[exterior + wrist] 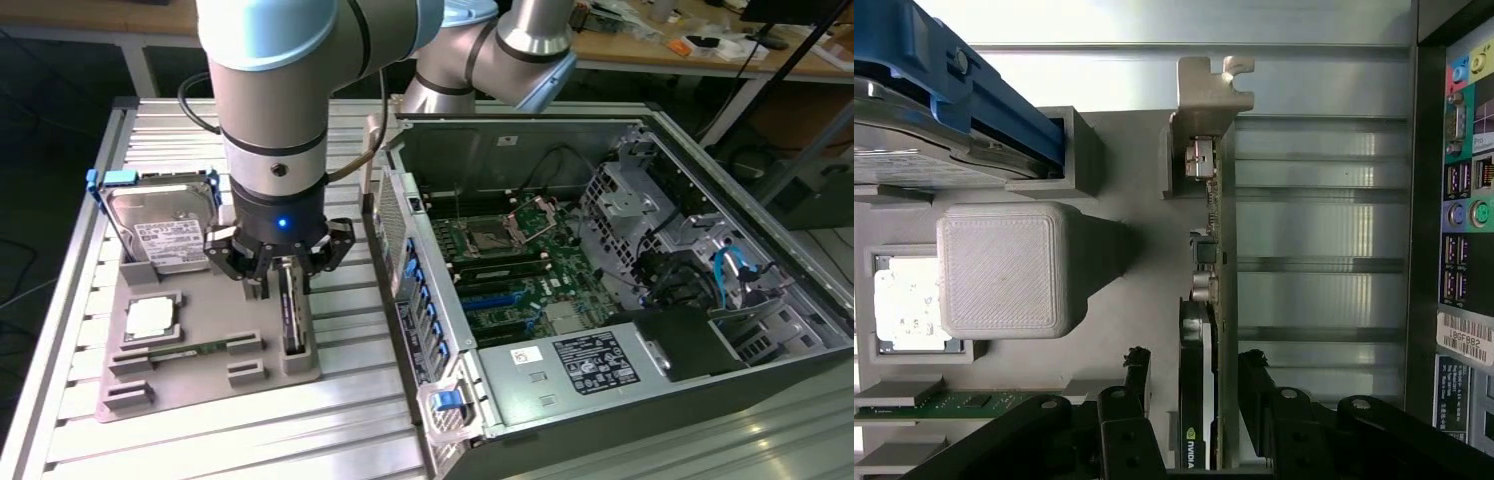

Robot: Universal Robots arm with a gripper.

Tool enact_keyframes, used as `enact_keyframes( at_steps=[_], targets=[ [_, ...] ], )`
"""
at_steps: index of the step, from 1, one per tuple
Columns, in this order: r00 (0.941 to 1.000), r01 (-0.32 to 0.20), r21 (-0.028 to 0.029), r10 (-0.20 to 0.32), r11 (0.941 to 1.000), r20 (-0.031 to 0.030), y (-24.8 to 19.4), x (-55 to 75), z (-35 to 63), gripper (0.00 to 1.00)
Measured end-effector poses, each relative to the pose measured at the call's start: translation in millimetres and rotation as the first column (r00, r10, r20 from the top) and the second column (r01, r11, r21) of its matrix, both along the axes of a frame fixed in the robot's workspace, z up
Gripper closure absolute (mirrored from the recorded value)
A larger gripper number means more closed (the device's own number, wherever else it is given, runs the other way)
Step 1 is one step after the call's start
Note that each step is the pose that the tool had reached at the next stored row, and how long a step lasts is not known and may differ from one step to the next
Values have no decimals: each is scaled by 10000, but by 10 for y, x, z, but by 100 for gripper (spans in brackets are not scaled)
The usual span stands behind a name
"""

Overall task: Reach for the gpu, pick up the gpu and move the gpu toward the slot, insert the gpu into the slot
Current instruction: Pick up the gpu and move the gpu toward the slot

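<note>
Over on the grey tray (200, 385) on the bench (334, 440), the gpu (296, 325) is standing on edge in its holder. The claw (286, 278) straddles it at the end away from the bracket, partly open with a finger on either side and nothing gripped yet. I'd call this the tail end of the reach, pickup not done, with the slot (505, 300) well apart inside the case (747, 330); a clean grab looks like it needs both fingers square on the card's flat faces, since it's thin and upright
</note>
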State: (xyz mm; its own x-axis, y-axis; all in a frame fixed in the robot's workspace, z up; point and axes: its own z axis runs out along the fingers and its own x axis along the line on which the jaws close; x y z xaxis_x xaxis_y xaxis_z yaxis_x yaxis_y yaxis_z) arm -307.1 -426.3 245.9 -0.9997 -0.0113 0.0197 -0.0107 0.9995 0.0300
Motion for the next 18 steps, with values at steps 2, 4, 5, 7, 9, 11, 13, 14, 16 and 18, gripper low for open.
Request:
enact_keyframes(
  at_steps=[2, 4, 5, 7, 9, 11, 13, 14, 16, 18],
  targets=[
    [10000, 0, 0, 0, 10000, 0, 0, 0, 0, 52],
    [10000, 0, 3, 0, 10000, 3, 0, 0, -12, 52],
    [10000, 0, 3, 0, 10000, 4, 0, 0, -22, 52],
    [10000, 0, 1, 0, 10000, 0, 0, 0, -21, 52],
    [10000, 0, 0, 0, 10000, 0, 0, 0, -21, 52],
    [10000, 1, 1, -1, 10000, 0, 0, 0, -21, 52],
    [10000, 0, 0, 0, 10000, 0, 0, 0, -21, 52],
    [10000, 1, 0, -1, 10000, 0, 0, 0, -21, 52],
    [10000, 0, 1, 0, 10000, 0, 0, 0, -21, 53],
    [10000, 0, 1, 0, 10000, 0, 0, 0, -21, 60]
  ],
)
